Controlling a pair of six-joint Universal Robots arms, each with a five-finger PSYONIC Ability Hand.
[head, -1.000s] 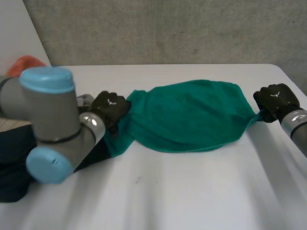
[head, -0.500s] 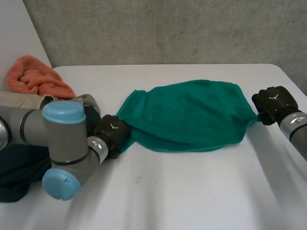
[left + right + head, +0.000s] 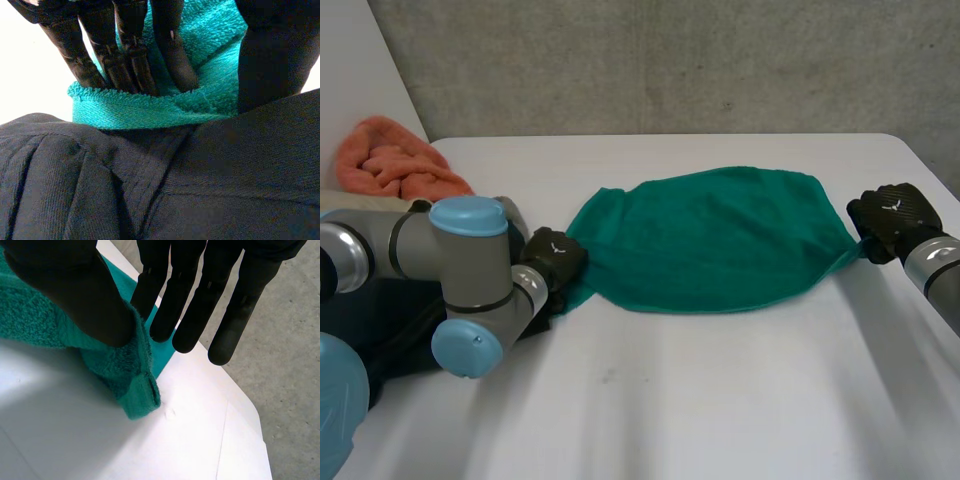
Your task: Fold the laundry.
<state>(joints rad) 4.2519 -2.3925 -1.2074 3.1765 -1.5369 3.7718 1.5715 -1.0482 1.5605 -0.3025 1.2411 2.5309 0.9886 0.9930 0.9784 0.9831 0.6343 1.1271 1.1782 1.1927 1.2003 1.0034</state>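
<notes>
Fingers pinch the green towel against each thumb (left hand at one end, right hand opposite).

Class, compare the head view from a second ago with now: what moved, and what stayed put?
The left hand, pinching the green towel at its left end, came down to the table, lowering that end. The left arm swung aside, uncovering the orange cloth. The right hand kept its pinch on the towel's right corner, unmoved.

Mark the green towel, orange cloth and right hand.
green towel [image 3: 710, 235]: head view, middle of the cloth
orange cloth [image 3: 395, 162]: head view, middle of the heap
right hand [image 3: 892, 215]: head view, back of the hand
</notes>
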